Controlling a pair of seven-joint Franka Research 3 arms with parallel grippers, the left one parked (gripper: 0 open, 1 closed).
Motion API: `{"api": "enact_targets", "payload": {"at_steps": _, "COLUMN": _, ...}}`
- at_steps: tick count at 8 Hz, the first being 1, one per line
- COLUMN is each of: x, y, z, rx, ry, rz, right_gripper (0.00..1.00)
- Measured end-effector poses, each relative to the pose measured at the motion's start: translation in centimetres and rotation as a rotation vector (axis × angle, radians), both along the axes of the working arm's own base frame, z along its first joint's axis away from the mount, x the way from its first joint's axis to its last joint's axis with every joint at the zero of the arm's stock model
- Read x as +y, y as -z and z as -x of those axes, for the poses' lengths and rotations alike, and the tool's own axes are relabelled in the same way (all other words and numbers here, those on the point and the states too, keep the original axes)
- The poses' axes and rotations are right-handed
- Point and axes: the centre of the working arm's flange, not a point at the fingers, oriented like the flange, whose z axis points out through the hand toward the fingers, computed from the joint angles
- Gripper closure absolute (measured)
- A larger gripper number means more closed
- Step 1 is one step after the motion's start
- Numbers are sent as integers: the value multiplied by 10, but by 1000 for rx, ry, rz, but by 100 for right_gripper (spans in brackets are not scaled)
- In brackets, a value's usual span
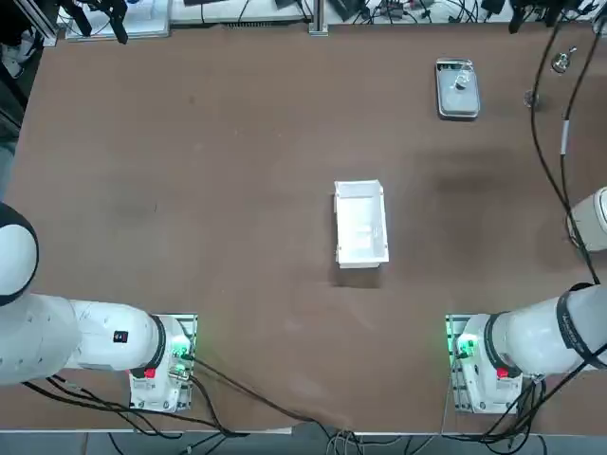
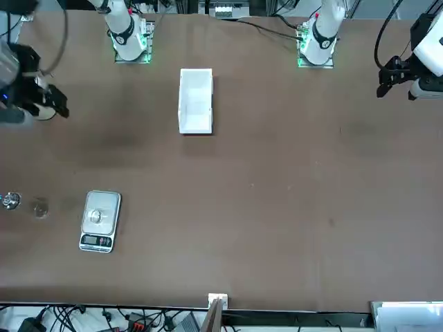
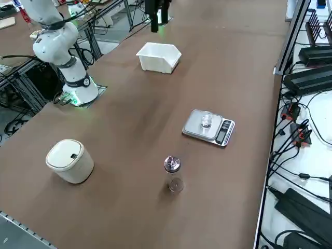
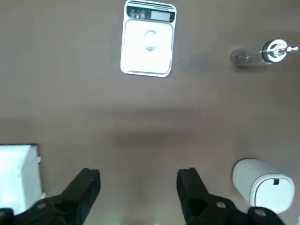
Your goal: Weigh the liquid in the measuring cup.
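Above the table [image 1: 190,265], right tool [image 4: 138,172] pointing down, open, measuring cup [image 3: 206,120] on scale [image 3: 199,129]

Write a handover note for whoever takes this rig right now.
Right hand: open and empty, raised over the table, with the scale ahead of it.
Measuring cup: sits on the weighing plate of the scale.
Nearby: glass bottle with metal top, white lidded bin, white rectangular box.
Done: the cup is on the scale, and nothing is gripping it.
Left: confirm the reading; the display can't be read from here. Whether the cup holds liquid can't be told either, so check that first.
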Motion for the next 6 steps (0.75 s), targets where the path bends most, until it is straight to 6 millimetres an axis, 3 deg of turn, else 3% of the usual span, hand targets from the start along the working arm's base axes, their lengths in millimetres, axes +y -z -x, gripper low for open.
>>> {"api": "enact_targets", "payload": {"at_steps": 2, "x": -26, "y": -20, "z": 17, "rx": -10, "ry": 4, "rz": -46, "right_gripper": 0}}
{"api": "enact_targets", "payload": {"at_steps": 6, "x": -22, "y": -28, "z": 30, "rx": -21, "ry": 2, "rz": -102, "right_gripper": 0}}
